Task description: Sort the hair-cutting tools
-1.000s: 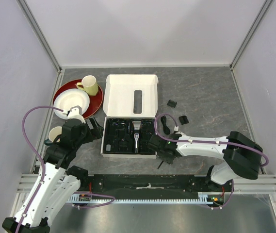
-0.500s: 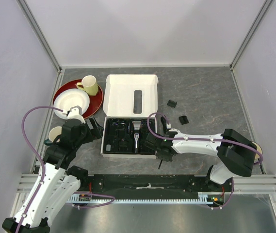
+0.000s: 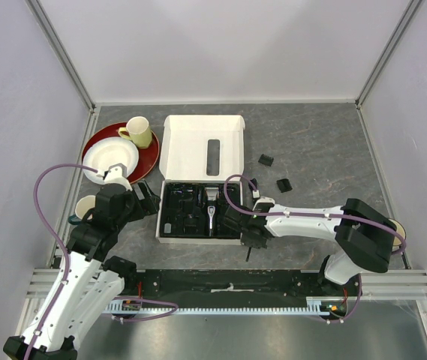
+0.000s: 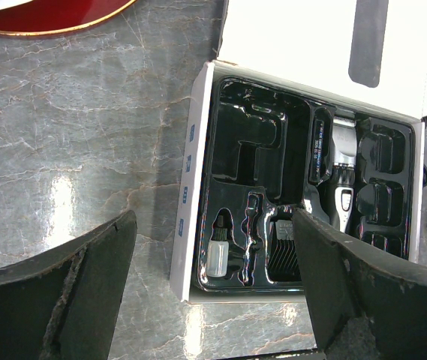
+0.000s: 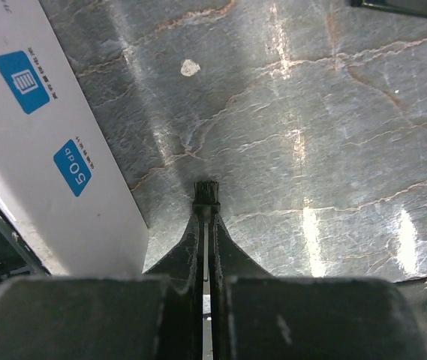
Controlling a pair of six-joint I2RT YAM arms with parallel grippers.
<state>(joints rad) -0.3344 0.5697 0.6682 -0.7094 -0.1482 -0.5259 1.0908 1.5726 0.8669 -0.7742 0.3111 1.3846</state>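
Observation:
The black-and-silver clipper (image 3: 211,206) lies in the black tray of the white box (image 3: 198,238); it also shows in the left wrist view (image 4: 338,180). A ribbed comb attachment (image 4: 282,252) sits in a tray pocket. Two more comb attachments (image 3: 266,159) (image 3: 283,184) lie on the table to the right. My right gripper (image 3: 242,229) is shut on the thin black brush (image 5: 206,193) just above the table, beside the box's front right corner. My left gripper (image 3: 148,199) is open and empty, left of the box. The cord is hidden under my right arm.
A red plate (image 3: 147,156) at the back left holds a white bowl (image 3: 110,157) and a yellow cup (image 3: 136,132). Another cup (image 3: 85,207) stands by my left arm. The open box lid (image 3: 190,146) lies flat behind the tray. A small white bottle (image 4: 218,259) sits in the tray.
My right gripper has closed on the brush, beside the box's front right corner. My left arm has not moved.

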